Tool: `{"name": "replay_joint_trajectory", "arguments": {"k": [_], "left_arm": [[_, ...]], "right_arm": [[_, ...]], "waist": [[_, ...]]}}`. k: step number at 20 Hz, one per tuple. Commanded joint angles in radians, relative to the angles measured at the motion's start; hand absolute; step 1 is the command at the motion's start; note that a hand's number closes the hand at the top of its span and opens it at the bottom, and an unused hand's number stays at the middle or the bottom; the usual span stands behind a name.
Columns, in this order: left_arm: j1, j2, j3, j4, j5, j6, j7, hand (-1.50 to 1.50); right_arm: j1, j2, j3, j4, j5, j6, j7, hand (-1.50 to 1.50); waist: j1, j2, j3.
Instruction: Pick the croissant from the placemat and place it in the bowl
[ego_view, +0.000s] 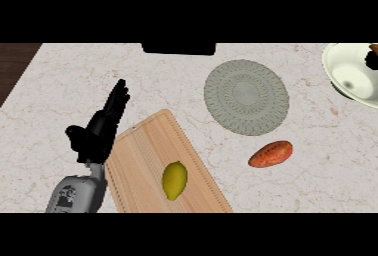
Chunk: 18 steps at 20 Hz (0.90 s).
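The round grey woven placemat (246, 97) lies right of centre with nothing on it. The white bowl (347, 75) sits at the top right, cut off by the view's edge. Over the bowl's right side, at the very edge, a small black part of my right hand (371, 60) shows. Just above it is a sliver of brown (374, 47); I cannot tell whether this is the croissant. My left hand (100, 130) rests open at the left, fingers straight and pointing up the counter, beside the cutting board.
A wooden cutting board (148, 150) lies at the lower middle with a yellow lemon-like fruit (174, 180) on it. An orange-red sweet potato (271, 154) lies below the placemat. A black object (179, 48) sits at the counter's far edge. Dark wood shows at the top left.
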Motion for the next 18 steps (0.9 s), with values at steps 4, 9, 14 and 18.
{"name": "replay_joint_trajectory", "arguments": {"k": [4, 9, 14, 18], "left_arm": [[0.01, -0.022, -0.019, 0.019, -0.024, 0.02, -0.037, 0.0], [0.052, -0.011, -0.023, -0.003, 0.001, -0.011, -0.042, 0.0], [0.03, 0.01, 0.001, 0.001, 0.004, -0.014, -0.032, 0.0], [0.011, 0.018, 0.02, 0.046, 0.014, -0.021, -0.048, 0.0]], "right_arm": [[0.064, -0.014, -0.115, 0.094, -0.124, 0.121, -0.12, -1.5], [0.099, -0.062, -0.199, 0.079, -0.218, 0.22, -0.309, -1.5], [0.098, -0.031, -0.275, 0.028, -0.3, 0.153, -0.433, -1.5], [0.061, -0.049, -0.318, 0.015, -0.346, 0.132, -0.43, -1.5]], "waist": [[-0.005, 0.001, 0.001], [0.001, 0.002, 0.003], [-0.007, -0.002, 0.002], [-0.014, -0.006, 0.0]]}}
